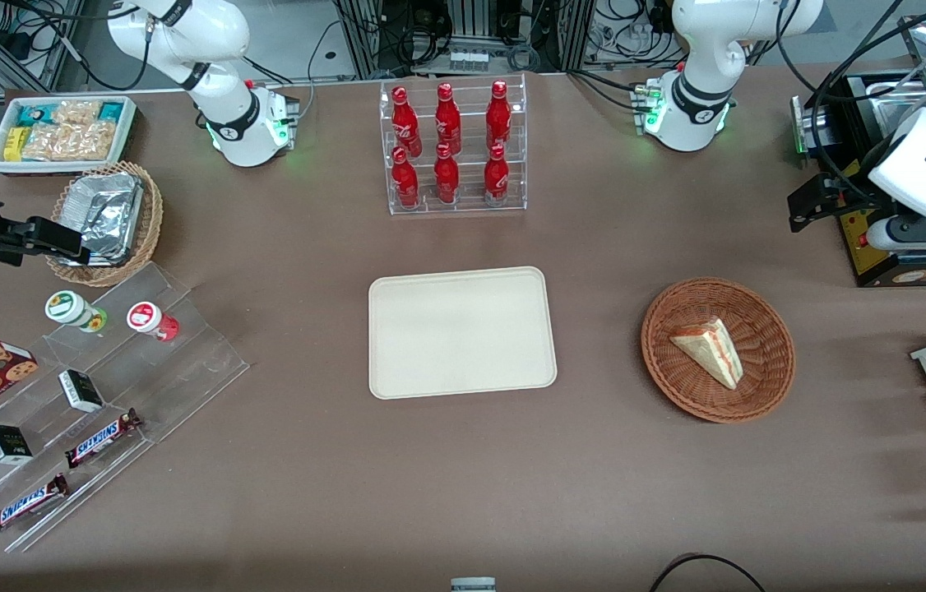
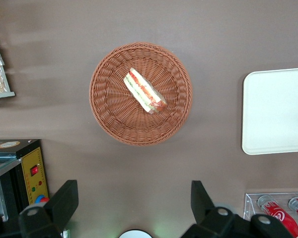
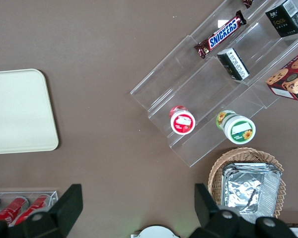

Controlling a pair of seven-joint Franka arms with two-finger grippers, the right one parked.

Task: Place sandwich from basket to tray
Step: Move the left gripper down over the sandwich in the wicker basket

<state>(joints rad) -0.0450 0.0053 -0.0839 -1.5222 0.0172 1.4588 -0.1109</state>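
Front view: I log a triangular white-bread sandwich [image 1: 707, 349] lying in the round reddish-brown wicker basket [image 1: 767, 316], beside the bare cream rectangular tray [image 1: 461, 332]. My left arm's gripper [image 1: 817, 202] hangs above the table's working-arm end.

Left wrist view: gripper [image 2: 134, 206] fingers [image 2: 64, 201] spread wide, clear of the basket [image 2: 109, 116] and sandwich [image 2: 145, 91]; tray [image 2: 278, 111] alongside.

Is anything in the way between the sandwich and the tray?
Nothing visible. The sandwich lies in the basket, and only bare table separates it from the tray. The gripper hangs open above the table beside the basket, holding nothing.
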